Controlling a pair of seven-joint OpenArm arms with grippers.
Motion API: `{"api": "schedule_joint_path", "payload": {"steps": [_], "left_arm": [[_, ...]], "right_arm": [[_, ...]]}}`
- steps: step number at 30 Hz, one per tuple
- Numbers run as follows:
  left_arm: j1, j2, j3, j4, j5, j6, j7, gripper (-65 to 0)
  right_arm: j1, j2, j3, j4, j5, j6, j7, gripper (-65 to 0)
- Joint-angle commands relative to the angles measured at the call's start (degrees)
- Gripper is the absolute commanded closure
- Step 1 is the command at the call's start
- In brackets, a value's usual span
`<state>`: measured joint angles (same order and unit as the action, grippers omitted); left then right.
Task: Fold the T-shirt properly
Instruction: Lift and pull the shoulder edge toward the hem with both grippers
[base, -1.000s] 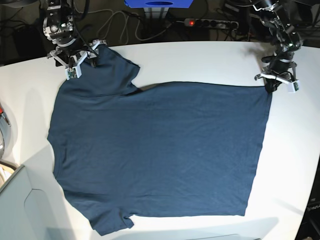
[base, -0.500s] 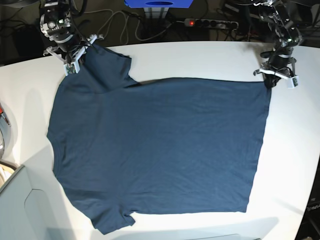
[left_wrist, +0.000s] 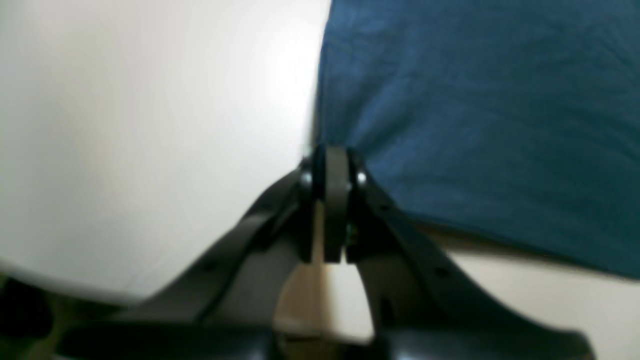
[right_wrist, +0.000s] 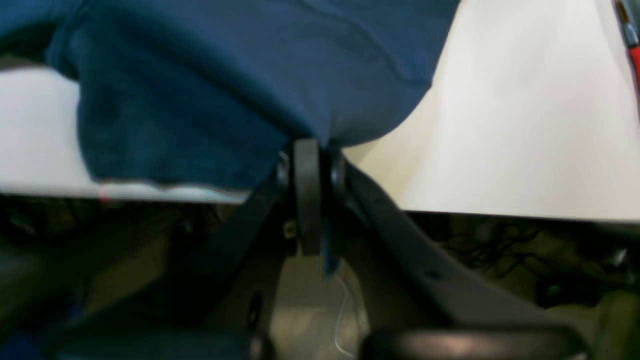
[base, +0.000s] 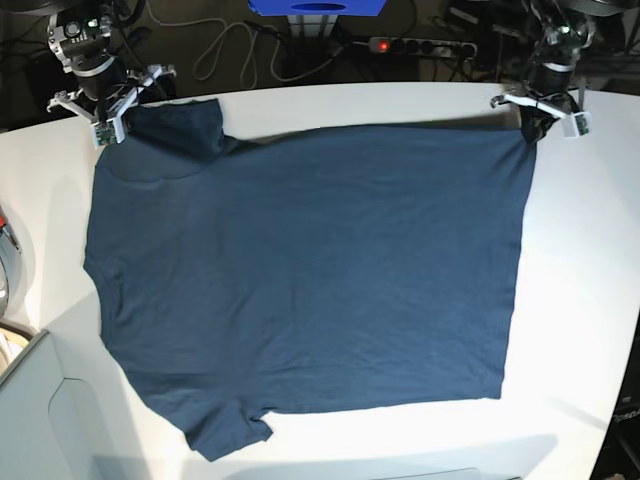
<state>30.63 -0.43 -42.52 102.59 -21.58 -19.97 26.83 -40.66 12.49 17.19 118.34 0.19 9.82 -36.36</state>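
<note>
Dark blue cloth is pinched tight in the left fingers (left_wrist: 332, 165) and the right fingers (right_wrist: 310, 160), each holding a far corner of the T-shirt (base: 300, 270). The T-shirt lies spread on the white bench (base: 590, 300), its far edge lifted. A power strip (base: 420, 45) and cables (base: 230, 50) sit behind the bench.

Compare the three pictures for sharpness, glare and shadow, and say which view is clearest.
Base view: clearest, evenly lit, the T-shirt sharp on the white table, with soft shadows along its far edge. Left wrist view: blurred, with bright glare on the table beside the left gripper. Right wrist view: also soft, the cloth smeared and darkly shaded near the right gripper.
</note>
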Motion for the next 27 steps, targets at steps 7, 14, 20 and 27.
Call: {"api": "schedule_joint_path", "payload": {"steps": [7, 14, 20, 27], "left_arm": [[4.2, 2.8, -3.0, 5.6, -0.8, 0.0, -1.4, 0.0], [4.0, 3.1, -3.0, 5.8, -0.8, 0.0, -1.4, 0.0], [-2.2, 2.8, -3.0, 5.2, -0.3, 0.0, -0.9, 0.0], [-14.2, 3.1, -2.6, 4.4, 6.6, 0.1, -0.9, 0.0]], "right_arm": [[-1.5, -1.8, 5.4, 1.0, 0.1, 8.3, 1.1, -0.2], [1.4, -1.5, 5.2, 1.0, 0.1, 8.7, 0.5, -0.2], [10.7, -0.5, 3.3, 0.5, 0.0, 8.7, -2.2, -0.2], [27.0, 1.4, 0.1, -6.0, 0.0, 8.7, -8.3, -0.2]]}}
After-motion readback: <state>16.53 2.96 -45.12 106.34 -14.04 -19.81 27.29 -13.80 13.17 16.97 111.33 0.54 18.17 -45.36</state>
